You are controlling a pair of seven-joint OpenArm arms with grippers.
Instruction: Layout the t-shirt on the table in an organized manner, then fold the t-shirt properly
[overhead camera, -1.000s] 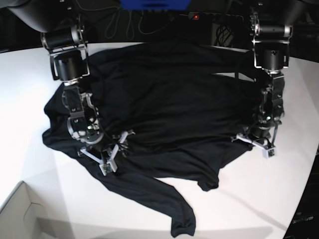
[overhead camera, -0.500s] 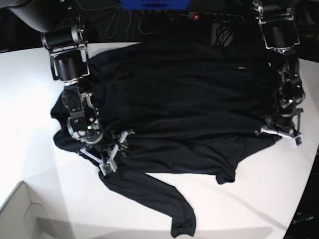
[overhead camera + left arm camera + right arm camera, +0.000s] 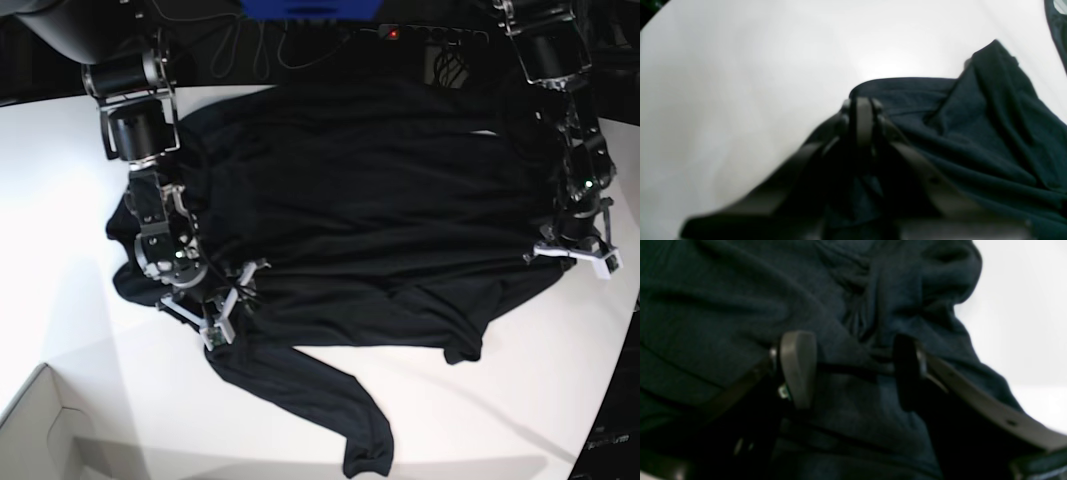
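Observation:
The black t-shirt (image 3: 360, 200) lies spread over the white table (image 3: 60, 200), with one long sleeve (image 3: 340, 420) trailing toward the front. At the shirt's right edge in the base view, my left gripper (image 3: 572, 256) is shut on the fabric. In the left wrist view its fingers (image 3: 863, 116) pinch the t-shirt (image 3: 973, 133) at its hem, held up well above the table (image 3: 740, 83). My right gripper (image 3: 228, 298) stands open on the shirt's left part. In the right wrist view, creased t-shirt (image 3: 723, 300) lies under and between the wide jaws of the right gripper (image 3: 851, 373).
A white box corner (image 3: 35, 425) sits at the front left. The table's curved edge (image 3: 622, 370) runs close behind the left gripper on the right. Cables and a power strip (image 3: 400, 32) lie along the dark back edge.
My left gripper has moved right and back with the shirt's edge in it, stretching the body wider. The shirt's left side slid slightly right. The right gripper has stayed put.

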